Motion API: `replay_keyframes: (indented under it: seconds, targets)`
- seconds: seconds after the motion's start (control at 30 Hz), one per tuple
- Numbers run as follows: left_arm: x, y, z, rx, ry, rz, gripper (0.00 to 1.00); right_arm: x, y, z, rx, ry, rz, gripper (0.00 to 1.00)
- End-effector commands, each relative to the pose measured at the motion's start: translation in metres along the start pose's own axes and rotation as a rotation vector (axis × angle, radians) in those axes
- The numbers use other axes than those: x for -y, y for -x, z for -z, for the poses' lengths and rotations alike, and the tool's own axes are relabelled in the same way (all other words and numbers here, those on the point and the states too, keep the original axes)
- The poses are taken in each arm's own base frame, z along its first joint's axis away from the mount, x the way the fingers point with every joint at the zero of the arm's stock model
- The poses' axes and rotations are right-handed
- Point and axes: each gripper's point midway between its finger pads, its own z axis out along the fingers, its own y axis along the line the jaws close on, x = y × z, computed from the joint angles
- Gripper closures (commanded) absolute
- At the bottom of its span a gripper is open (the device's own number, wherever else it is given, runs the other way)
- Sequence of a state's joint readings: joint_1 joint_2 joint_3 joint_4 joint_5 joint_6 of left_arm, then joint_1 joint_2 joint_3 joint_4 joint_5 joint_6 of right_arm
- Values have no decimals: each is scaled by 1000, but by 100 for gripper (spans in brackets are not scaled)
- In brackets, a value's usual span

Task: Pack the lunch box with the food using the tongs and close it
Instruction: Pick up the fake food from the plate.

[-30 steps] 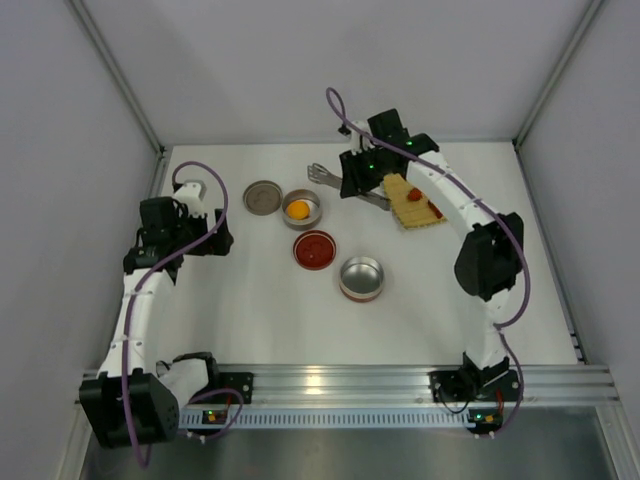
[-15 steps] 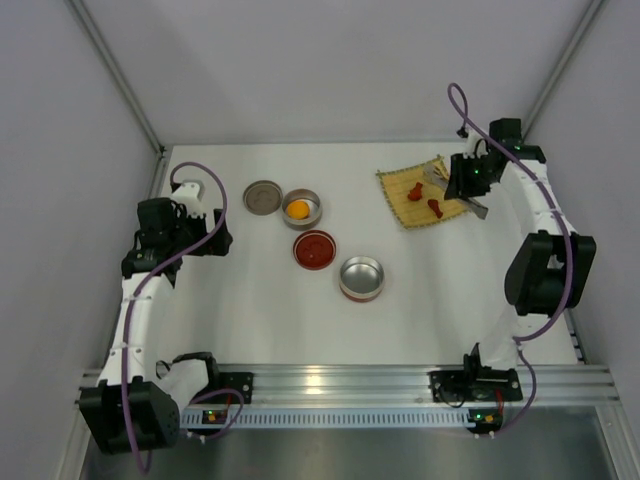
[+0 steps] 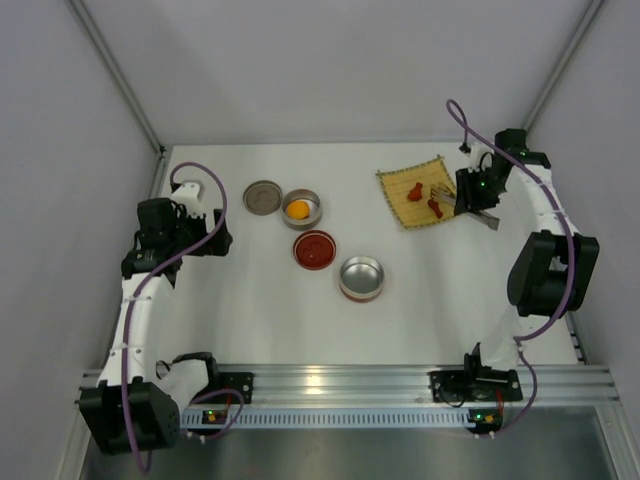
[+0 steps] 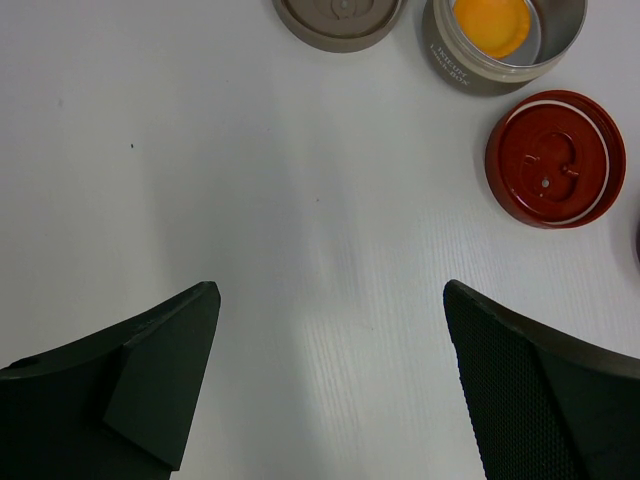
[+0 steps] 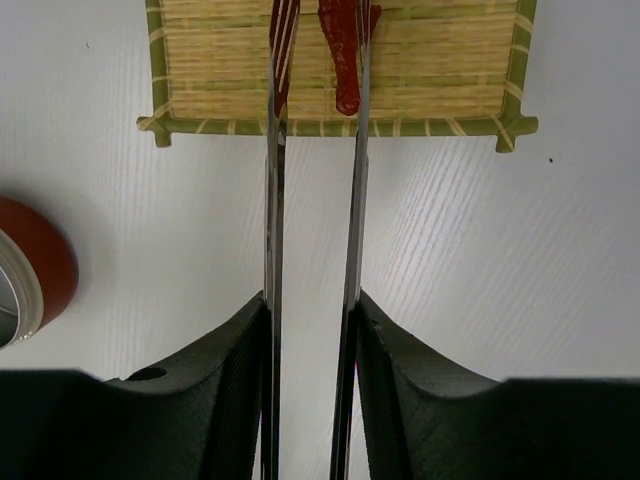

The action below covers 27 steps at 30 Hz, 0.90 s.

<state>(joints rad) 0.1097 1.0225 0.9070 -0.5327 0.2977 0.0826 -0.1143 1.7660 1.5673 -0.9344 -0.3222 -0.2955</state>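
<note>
Right pincer (image 5: 312, 330) swung over to the mat (image 5: 430, 60) — clamping the tongs (image 5: 272, 200); left pincer (image 4: 330, 330) gapes wide, empty; bowl (image 4: 450, 68) lettering illegible.

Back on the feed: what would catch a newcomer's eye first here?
The right gripper clamps silver tongs whose arms flank a dark red piece on the bamboo mat at the far right. An orange piece sits in the open tin near the middle.

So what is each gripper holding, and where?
Right gripper grips the tongs across both arms, well back from the tips. Left gripper is open, holding nothing.
</note>
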Motion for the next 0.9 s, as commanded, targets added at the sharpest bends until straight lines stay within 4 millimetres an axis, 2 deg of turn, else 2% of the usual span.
replay_keyframes:
  seconds: [0.0,0.4,0.63,0.87]
  targets:
    - [0,13,9,43,7,-23,1,2,-2,12,15,-16,22,63]
    - [1,14,6,43,-3,-20,1,10,1,-2,18,-31,1,57]
    - [2,14,3,45,-11,-13,2,13,0,-9,2,-36,-6,50]
    - [2,15,3,48,-11,-15,1,13,-2,-17,-4,-24,-8,50]
